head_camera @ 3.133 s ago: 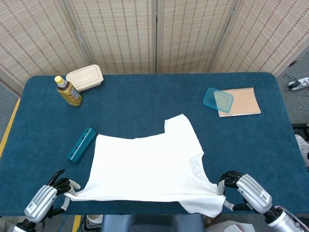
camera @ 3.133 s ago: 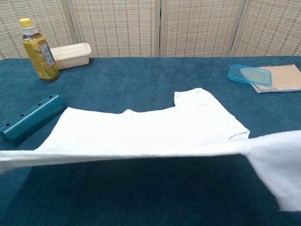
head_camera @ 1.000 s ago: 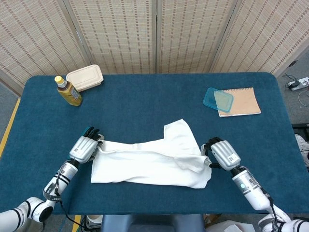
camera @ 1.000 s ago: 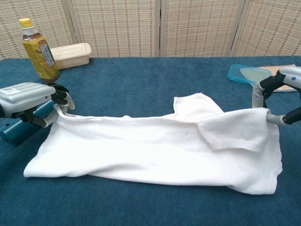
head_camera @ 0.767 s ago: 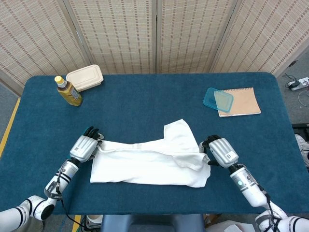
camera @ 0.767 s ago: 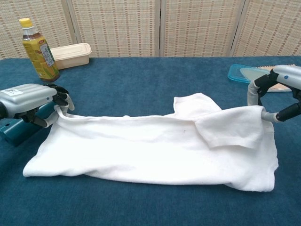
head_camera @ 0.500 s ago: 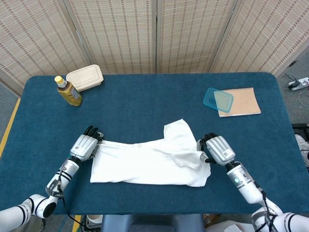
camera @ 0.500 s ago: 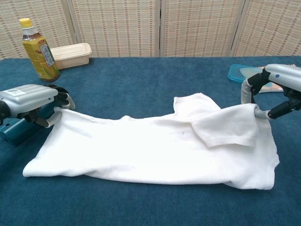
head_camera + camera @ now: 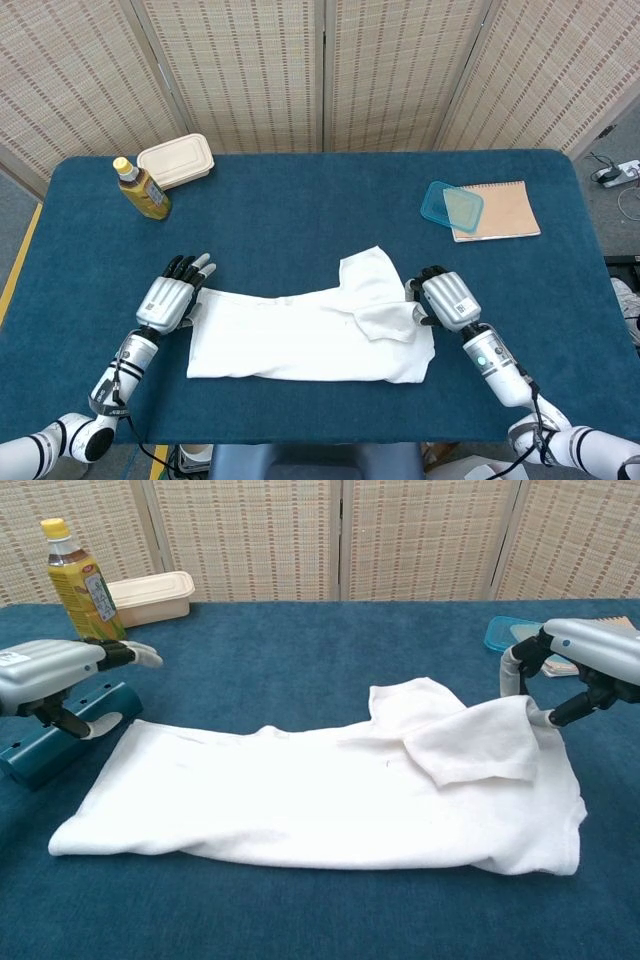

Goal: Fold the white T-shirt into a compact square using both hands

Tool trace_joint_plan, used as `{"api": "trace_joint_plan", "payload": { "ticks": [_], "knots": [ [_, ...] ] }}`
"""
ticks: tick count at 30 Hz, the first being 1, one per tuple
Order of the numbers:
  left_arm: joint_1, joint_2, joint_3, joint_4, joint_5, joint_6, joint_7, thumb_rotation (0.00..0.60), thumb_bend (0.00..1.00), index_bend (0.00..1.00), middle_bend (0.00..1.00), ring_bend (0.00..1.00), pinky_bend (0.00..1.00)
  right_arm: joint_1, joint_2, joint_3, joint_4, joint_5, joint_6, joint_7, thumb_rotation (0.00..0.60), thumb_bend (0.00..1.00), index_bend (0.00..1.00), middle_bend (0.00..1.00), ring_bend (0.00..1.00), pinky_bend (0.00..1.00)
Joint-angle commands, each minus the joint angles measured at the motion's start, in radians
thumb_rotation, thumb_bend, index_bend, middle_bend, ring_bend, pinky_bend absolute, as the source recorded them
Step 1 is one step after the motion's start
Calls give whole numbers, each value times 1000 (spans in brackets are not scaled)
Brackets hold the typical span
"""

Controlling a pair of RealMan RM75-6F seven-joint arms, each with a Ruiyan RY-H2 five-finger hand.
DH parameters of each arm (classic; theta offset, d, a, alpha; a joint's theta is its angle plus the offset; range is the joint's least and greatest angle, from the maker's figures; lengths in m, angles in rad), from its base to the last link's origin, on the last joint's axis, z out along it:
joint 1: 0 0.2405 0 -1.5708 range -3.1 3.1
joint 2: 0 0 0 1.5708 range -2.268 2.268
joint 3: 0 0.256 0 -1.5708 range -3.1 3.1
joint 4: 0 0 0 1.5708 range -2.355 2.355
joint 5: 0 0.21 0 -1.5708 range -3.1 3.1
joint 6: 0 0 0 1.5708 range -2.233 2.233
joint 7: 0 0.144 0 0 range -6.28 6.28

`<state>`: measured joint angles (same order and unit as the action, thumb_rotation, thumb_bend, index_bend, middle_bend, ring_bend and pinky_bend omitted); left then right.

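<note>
White T-shirt (image 9: 310,338) folded once lengthwise, lying as a long band across the near middle of the blue table (image 9: 320,200), one sleeve (image 9: 368,268) poking out toward the far side. Seen from the chest camera (image 9: 320,800) as a flat double layer with a loose flap turned over at its right end.

At that right end, right hand (image 9: 443,298) touching the cloth, fingers (image 9: 512,672) curved down over the shirt's corner. Flap of fabric lifted slightly against the thumb and fingers in the chest view (image 9: 585,665); looks pinched there, so holding the shirt's edge.

At the opposite end, left hand (image 9: 170,298) just beside the shirt's left edge, apart from the cloth. Fingers (image 9: 190,268) stretched out and spread, holding nothing; in the chest view (image 9: 55,675) raised a little above the table, thumb curled below, cloth lying free beneath and to its right.

Teal cylinder (image 9: 60,735) with small holes lying just under and behind the left hand, near the shirt's left corner. Further back on the left, a yellow-capped bottle (image 9: 140,190) upright beside a cream lidded container (image 9: 177,160). Well apart on the far right, a translucent blue lid (image 9: 452,206) resting partly on a tan spiral notebook (image 9: 500,210). Woven folding screen (image 9: 320,70) behind the table.
</note>
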<state>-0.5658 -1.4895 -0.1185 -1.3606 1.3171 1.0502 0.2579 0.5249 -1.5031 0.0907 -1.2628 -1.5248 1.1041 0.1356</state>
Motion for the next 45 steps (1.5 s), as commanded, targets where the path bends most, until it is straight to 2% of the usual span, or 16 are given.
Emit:
{"api": "trace_joint_plan", "payload": {
  "ticks": [1, 9, 18, 20, 21, 22, 25, 27, 29, 32, 39, 45],
  "knots": [
    [50, 30, -1, -59, 13, 88, -19, 600, 434, 6, 25, 0, 0, 19, -54, 10, 84, -1, 5, 27, 600, 571, 861, 569, 357, 291],
    [119, 92, 22, -143, 41, 185, -58, 600, 396, 0, 21, 0, 0, 66, -149, 34, 243, 1, 0, 80, 600, 566, 861, 563, 357, 291],
    [152, 136, 33, -200, 36, 203, -64, 600, 382, 0, 17, 0, 0, 115, -210, 44, 357, 27, -61, 99, 600, 560, 861, 554, 357, 291],
    [153, 138, 33, -203, 37, 203, -64, 600, 382, 0, 14, 0, 0, 120, -215, 43, 367, 30, -68, 96, 600, 541, 833, 533, 357, 291],
    [154, 140, 33, -205, 36, 202, -64, 600, 382, 0, 11, 0, 0, 123, -218, 42, 374, 35, -79, 91, 600, 517, 794, 513, 350, 289],
    [157, 143, 32, -208, 36, 205, -67, 600, 382, 0, 9, 0, 0, 129, -221, 40, 378, 48, -112, 82, 600, 457, 696, 469, 329, 277],
    [160, 149, 30, -217, 36, 208, -73, 600, 381, 0, 6, 0, 0, 136, -212, 46, 354, 80, -158, 55, 600, 216, 276, 312, 235, 201],
    [163, 152, 28, -220, 35, 210, -75, 600, 378, 0, 3, 0, 0, 139, -197, 45, 328, 87, -170, 36, 600, 126, 68, 219, 183, 165],
    [165, 156, 27, -225, 36, 213, -75, 600, 375, 0, 1, 0, 0, 138, -178, 42, 297, 87, -169, 21, 600, 96, 2, 156, 149, 143],
    [169, 161, 26, -235, 37, 216, -82, 600, 374, 0, 0, 0, 0, 135, -151, 32, 262, 76, -158, 7, 600, 88, 0, 104, 124, 125],
    [182, 181, 20, -263, 39, 231, -92, 600, 373, 0, 0, 0, 0, 121, -96, -27, 216, -19, -79, 29, 600, 87, 6, 113, 123, 119],
    [190, 187, 21, -276, 35, 233, -93, 600, 373, 0, 0, 0, 0, 111, -87, -97, 236, -114, -18, 55, 600, 92, 236, 184, 123, 118]
  ]
}}
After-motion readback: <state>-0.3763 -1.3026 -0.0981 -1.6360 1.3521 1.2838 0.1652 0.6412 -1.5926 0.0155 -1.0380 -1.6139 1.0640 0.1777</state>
